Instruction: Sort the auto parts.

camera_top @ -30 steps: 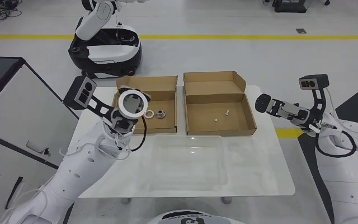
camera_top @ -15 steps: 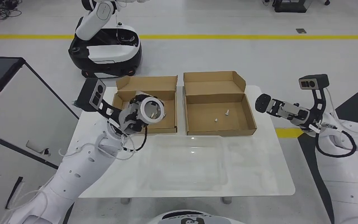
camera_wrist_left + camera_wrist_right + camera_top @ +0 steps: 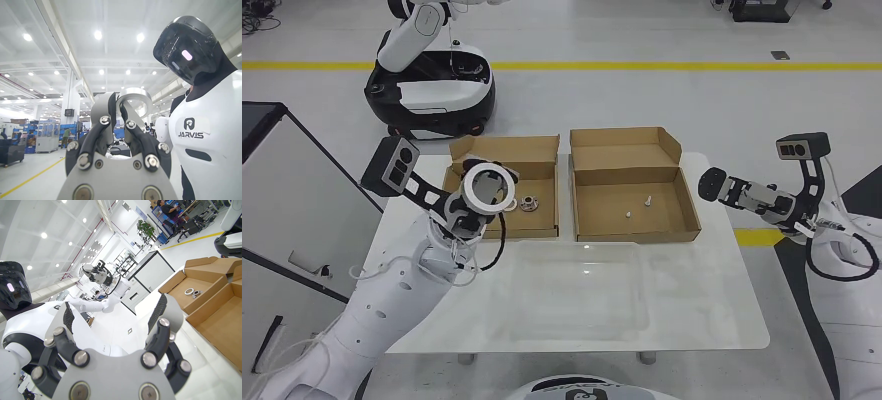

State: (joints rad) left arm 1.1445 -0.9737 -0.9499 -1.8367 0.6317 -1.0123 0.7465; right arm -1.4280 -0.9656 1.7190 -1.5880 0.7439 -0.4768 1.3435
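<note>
Factory hall. High white ceiling with rows of round lamps (image 3: 98,35); pale floor with yellow lane line (image 3: 642,66); blue bin racks (image 3: 54,127) and a glazed machine enclosure (image 3: 46,136) along the wall. One wheeled robot base (image 3: 432,95) beyond the white table (image 3: 712,290).

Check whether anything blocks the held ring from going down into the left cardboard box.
Nothing visible does. The left gripper holds the large metal ring above the open left cardboard box, whose lid is folded back. A flat ring and a flanged part lie on its floor, with bare cardboard around them.

Silver ring (image 3: 148,102), brown cardboard boxes (image 3: 627,203)
</note>
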